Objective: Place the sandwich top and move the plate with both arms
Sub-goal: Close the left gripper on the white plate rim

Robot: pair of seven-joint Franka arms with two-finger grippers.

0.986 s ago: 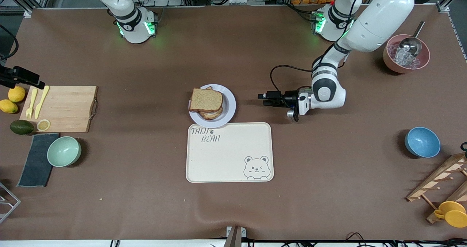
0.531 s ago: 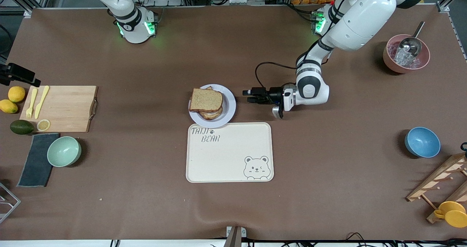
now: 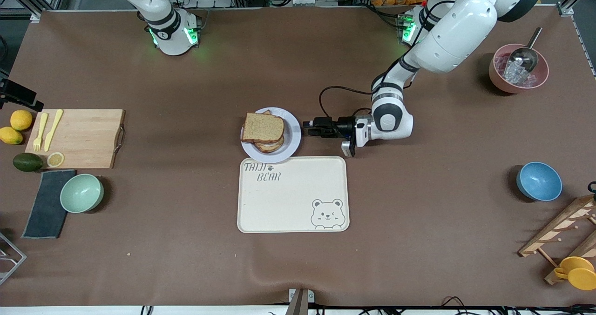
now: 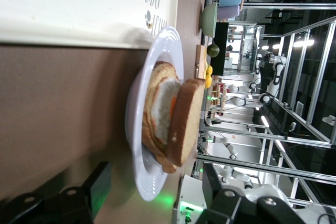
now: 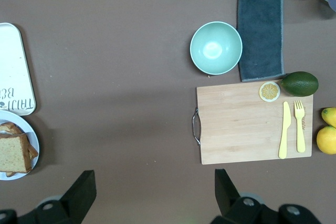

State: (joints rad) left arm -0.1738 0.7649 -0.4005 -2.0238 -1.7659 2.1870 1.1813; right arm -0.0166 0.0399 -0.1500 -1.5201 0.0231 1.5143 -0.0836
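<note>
The sandwich top (image 3: 263, 127) lies on the sandwich on the plate (image 3: 292, 136). The left gripper (image 3: 307, 128), fingers parted and empty, sits just beside the plate's rim. The right gripper (image 5: 152, 192), spread wide, hangs above the table.

A: What was the table (image 3: 186, 259) like?

B: It had a brown cover, matt and smooth, a bit like paper. The plate (image 3: 292, 140) looked shiny and smooth, with little rings at its rim.

A: And the sandwich top (image 3: 263, 127)?

B: Brown bread, rough and crumbly, with a darker crust.

A: The tray (image 3: 288, 203)?

B: Cream, smooth, not shiny.

A: Near the edge at the right arm's end?

B: A pale wood board (image 3: 81, 138), a dark soft cloth (image 3: 46, 205), and a smooth mint bowl (image 3: 81, 192).
</note>
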